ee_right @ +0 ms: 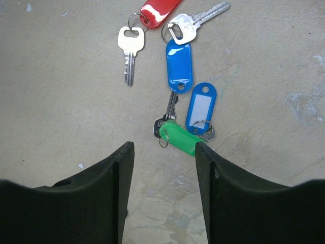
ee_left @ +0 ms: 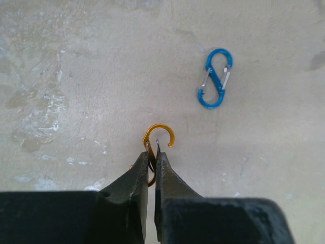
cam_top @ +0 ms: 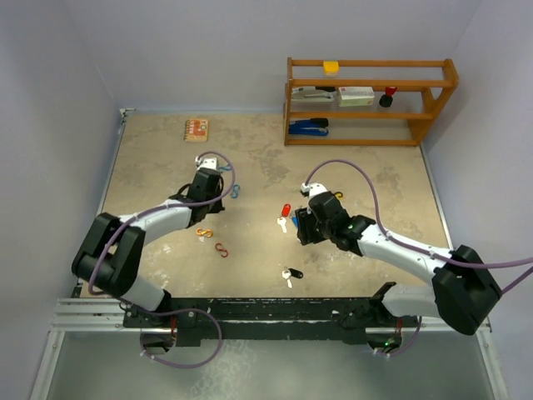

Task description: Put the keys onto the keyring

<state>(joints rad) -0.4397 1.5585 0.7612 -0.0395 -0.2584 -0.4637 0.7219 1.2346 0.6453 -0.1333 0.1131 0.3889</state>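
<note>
- The right gripper [ee_right: 163, 162] hangs low over the table [ee_right: 61, 112]. Its two fingers are spread wide and nothing is between them.
- The keys [ee_right: 179, 66] lie flat in a loose cluster just ahead of those fingers. A green tag [ee_right: 180, 138] is nearest, just beside the tip of the finger on the right of the wrist view.
- Beyond it lie two blue tags [ee_right: 201, 108] with a dark key to the left of the nearer one, then a bare silver key [ee_right: 130, 51] and a red tag [ee_right: 157, 11] at the far edge.
- One more key, with a black tag [cam_top: 293, 272], lies well apart from the cluster, nearer the arm bases.
- The left gripper [ee_left: 152, 155] is pinched together on an orange S-clip [ee_left: 160, 133], whose upper hook sticks out past the fingertips.
- A blue S-clip [ee_left: 215, 78] lies flat beyond it and to the right, apart from it.
- In the top view another orange clip [cam_top: 204, 232] and a red clip [cam_top: 222, 249] lie near the left forearm.
- A wooden shelf [cam_top: 371, 100] stands at the far right corner, and a small orange notepad [cam_top: 196, 129] lies at the far left.
</note>
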